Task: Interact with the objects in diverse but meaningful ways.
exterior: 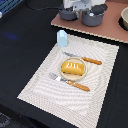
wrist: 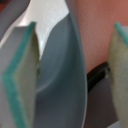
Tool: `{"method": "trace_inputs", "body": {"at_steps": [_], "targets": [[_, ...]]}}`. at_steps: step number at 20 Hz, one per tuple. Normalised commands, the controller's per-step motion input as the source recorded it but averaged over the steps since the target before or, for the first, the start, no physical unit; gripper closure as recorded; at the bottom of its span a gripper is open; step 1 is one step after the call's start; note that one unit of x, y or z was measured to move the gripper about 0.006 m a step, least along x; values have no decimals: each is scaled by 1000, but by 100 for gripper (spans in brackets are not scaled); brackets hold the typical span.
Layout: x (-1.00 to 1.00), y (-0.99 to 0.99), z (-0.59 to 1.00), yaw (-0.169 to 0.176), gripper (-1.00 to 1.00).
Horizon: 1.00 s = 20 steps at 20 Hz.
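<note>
Exterior view, left to right. The tabletop (exterior: 20, 40) is black. A striped beige placemat (exterior: 40, 85) lies on it, set at an angle.

At the placemat's far edge stands a pale blue carton (exterior: 62, 38), upright. Toward the near side of the mat lies a fork (exterior: 70, 82) with a wooden handle. Just beyond the fork sits a small plate (exterior: 73, 76) carrying a yellow bread-like block (exterior: 72, 67). A knife (exterior: 86, 59) with a wooden handle lies just beyond the plate, toward the exterior view's right.

At the far side, a brown board (exterior: 100, 29) rests on the tabletop. On it stand a grey saucepan (exterior: 68, 13) and, to its right, a grey pot (exterior: 93, 17). The gripper (exterior: 82, 5) hangs directly above these two vessels, at the frame's top edge. A bowl (exterior: 124, 18) sits at the board's right end, partly cut off by the frame.

Wrist view. The jaws stand partly open, holding nothing; one finger pad (wrist: 22, 75) shows a teal edge. Between them lies a grey curved vessel wall (wrist: 65, 85), very close and blurred; which vessel it is cannot be told.
</note>
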Motion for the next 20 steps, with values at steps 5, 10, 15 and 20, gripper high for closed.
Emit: {"method": "trace_inputs", "body": {"at_steps": [5, 10, 15, 20], "targets": [[6, 127, -94, -37, 100], [19, 87, 81, -23, 100], [-108, 14, 935, -10, 100], [-246, -35, 1000, -14, 100]]}}
